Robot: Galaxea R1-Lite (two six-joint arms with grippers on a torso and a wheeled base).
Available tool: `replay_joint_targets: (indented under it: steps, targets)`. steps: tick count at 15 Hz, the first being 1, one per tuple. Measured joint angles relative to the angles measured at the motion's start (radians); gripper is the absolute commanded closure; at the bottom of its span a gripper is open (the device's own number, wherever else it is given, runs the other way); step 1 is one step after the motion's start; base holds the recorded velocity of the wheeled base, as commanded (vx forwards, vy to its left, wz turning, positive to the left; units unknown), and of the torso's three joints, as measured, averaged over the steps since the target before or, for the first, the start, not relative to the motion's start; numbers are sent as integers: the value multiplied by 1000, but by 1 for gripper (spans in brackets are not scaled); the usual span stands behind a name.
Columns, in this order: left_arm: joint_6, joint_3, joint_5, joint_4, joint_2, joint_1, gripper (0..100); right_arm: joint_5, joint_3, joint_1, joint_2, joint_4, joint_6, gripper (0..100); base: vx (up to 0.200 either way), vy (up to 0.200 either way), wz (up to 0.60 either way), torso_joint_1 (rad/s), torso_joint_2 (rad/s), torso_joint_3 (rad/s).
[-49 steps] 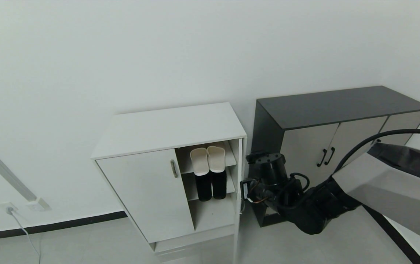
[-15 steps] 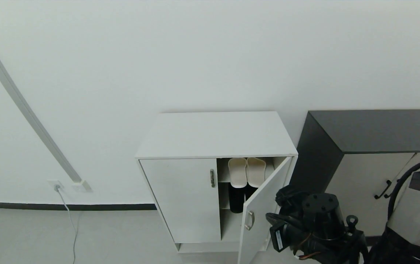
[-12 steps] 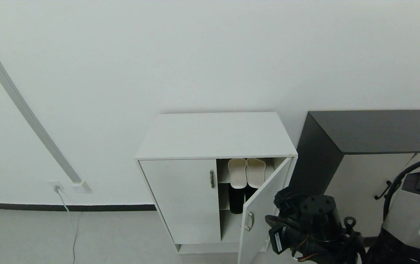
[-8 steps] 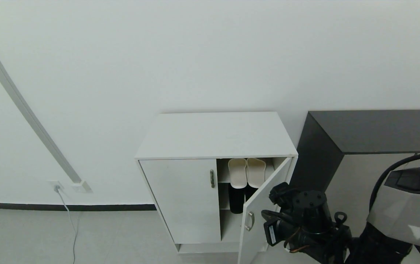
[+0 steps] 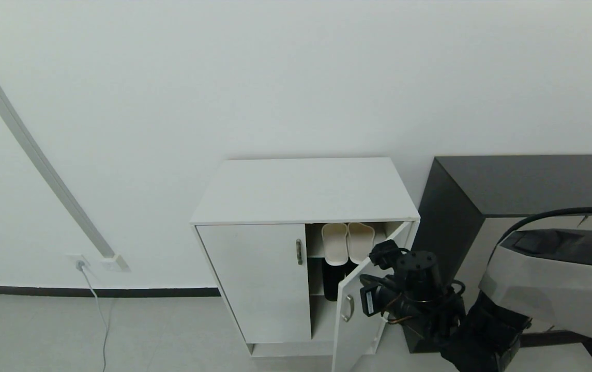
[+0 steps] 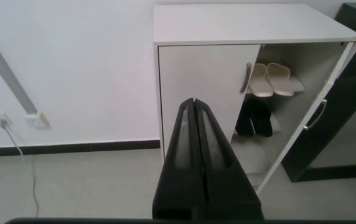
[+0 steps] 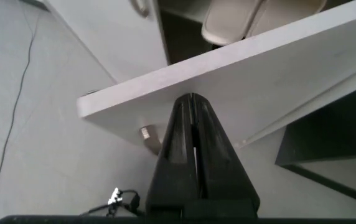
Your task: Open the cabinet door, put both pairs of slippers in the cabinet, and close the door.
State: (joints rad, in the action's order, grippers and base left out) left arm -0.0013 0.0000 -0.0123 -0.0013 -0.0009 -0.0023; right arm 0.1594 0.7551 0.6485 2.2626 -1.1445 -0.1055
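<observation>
**Right gripper at the half-open cabinet door, both slipper pairs inside**

A white cabinet [image 5: 301, 191] stands against the wall. Its left door [image 5: 254, 281] is closed. Its right door [image 5: 356, 315] stands ajar, hinged at the right, with its free edge and handle [image 5: 346, 308] swung out toward the near side. Beige slippers [image 5: 347, 242] sit on the upper shelf and black slippers [image 5: 332, 281] on the shelf below.

The right gripper [image 7: 192, 99], fingers pressed together, points at the door's outer face and appears to touch it. The door lies directly ahead of its tip, so closing likely calls for a push to the far left. The left gripper [image 6: 193, 102], fingers also together, hangs well back from the cabinet. The right arm is much nearer.
</observation>
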Motion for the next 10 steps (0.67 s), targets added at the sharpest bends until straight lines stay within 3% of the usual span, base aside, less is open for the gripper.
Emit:
replay_joint_targets:
  steps: [10]
  targets:
    - [0, 0, 0, 0, 0, -1, 100, -11, 264, -61, 91, 175, 0, 100, 0, 0, 0, 0, 0, 0]
